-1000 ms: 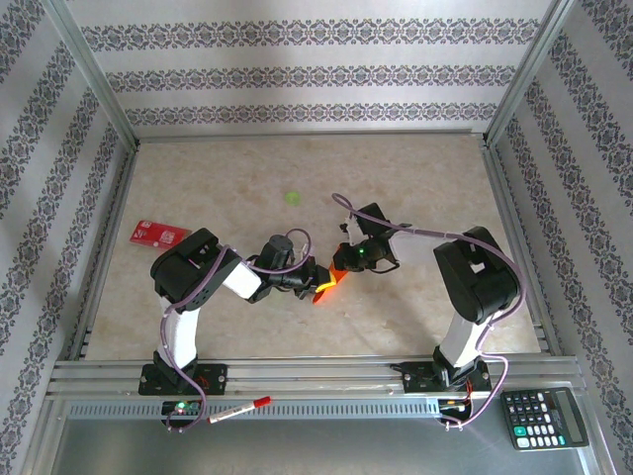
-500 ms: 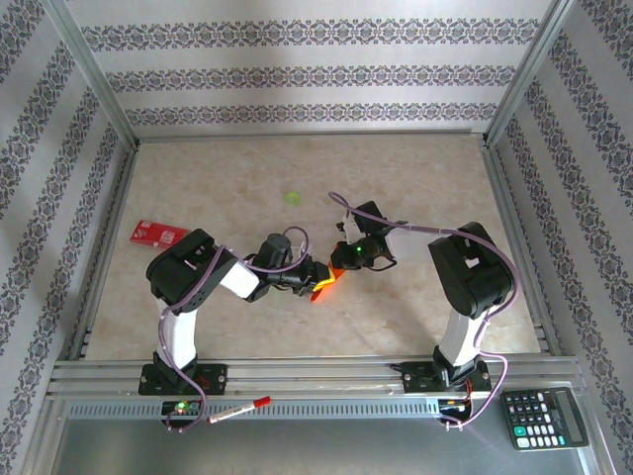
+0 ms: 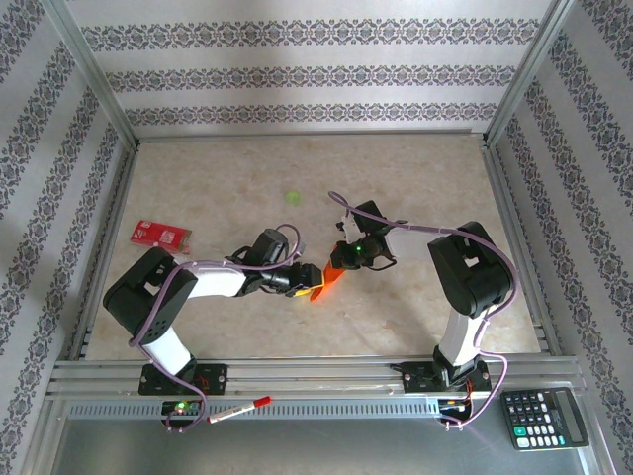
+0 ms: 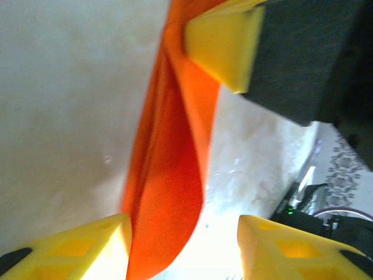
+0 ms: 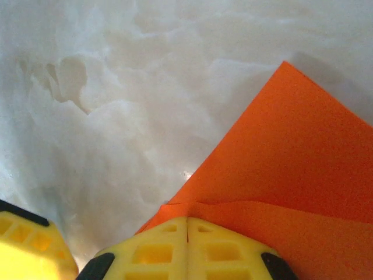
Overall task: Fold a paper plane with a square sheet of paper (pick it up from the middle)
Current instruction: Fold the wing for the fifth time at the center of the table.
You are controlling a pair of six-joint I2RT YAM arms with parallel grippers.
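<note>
The square sheet of paper (image 3: 318,288) is bright orange, folded along creases and held down on the table by the right arm alone. My right gripper (image 3: 337,268) is shut on its upper end; in the right wrist view the closed fingers (image 5: 186,245) pinch the paper (image 5: 285,169) at a crease. My left gripper (image 3: 300,280) is open, and in its wrist view (image 4: 183,224) the curved paper (image 4: 175,192) is between the spread fingers, close to the left finger (image 4: 76,245) and well apart from the right one. I cannot tell whether the fold makes a paper plane.
A small red card (image 3: 159,234) lies at the left side of the table and a green spot (image 3: 292,197) farther back. A calculator (image 3: 544,418) and a marker (image 3: 240,410) rest on the front ledge. Metal frame rails border the table.
My left gripper has opened and let go of the paper, and the left arm has stretched out. The right gripper keeps its hold, almost still.
</note>
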